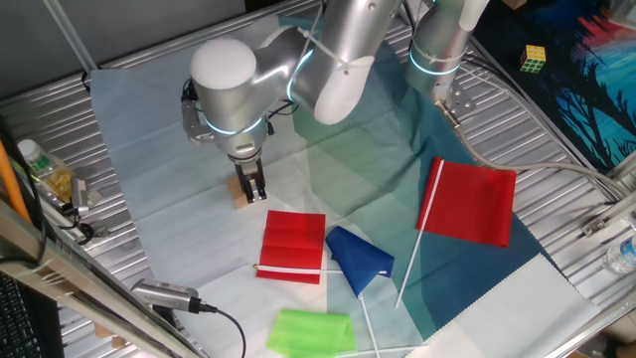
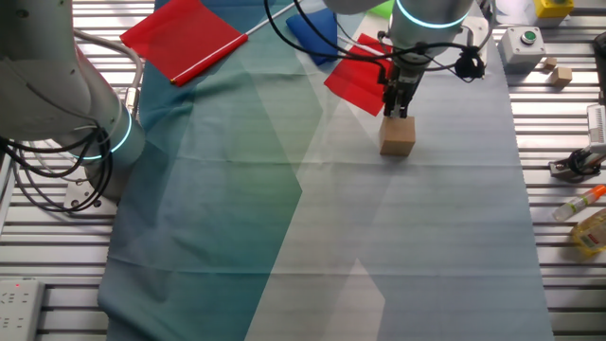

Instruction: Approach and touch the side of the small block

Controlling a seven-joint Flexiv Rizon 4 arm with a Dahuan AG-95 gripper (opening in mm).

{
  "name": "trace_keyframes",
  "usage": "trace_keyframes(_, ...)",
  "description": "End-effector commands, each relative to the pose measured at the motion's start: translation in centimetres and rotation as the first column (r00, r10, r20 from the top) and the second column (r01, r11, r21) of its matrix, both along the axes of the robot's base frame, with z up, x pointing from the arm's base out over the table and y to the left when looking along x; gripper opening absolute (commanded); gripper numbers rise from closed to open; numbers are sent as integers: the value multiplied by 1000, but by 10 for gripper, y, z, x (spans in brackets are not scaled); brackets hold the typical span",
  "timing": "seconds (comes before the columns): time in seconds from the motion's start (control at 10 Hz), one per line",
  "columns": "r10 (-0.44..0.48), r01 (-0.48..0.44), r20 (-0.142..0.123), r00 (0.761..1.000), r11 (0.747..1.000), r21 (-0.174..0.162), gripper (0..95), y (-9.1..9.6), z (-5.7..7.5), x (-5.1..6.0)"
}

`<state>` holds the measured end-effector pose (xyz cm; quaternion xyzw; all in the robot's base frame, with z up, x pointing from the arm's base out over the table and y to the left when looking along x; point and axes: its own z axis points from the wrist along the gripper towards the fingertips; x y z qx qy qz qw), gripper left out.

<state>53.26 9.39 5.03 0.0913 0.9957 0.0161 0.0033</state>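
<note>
The small tan wooden block [image 1: 240, 193] sits on the pale cloth under the arm's wrist; it also shows in the other fixed view [image 2: 398, 135]. My gripper [image 1: 256, 191] points straight down, with its fingertips at about the height of the block's top, on the side that faces the red cloths. In the other fixed view the gripper [image 2: 399, 111] comes down just behind the block's top edge and seems to touch it. The fingers stand close together, with nothing between them.
A folded red flag [image 1: 292, 246], a blue flag [image 1: 358, 257] and a green flag [image 1: 311, 331] lie near the block; a larger red flag [image 1: 472, 202] lies to the right. A puzzle cube [image 1: 534, 59] lies off the cloth. A second arm's base [image 2: 66, 104] stands at the left.
</note>
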Motion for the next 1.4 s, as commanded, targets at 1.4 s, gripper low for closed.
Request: trace_keyframes(1.4, -29, 29, -39, 999, 1000, -1, 0, 0, 1, 1)
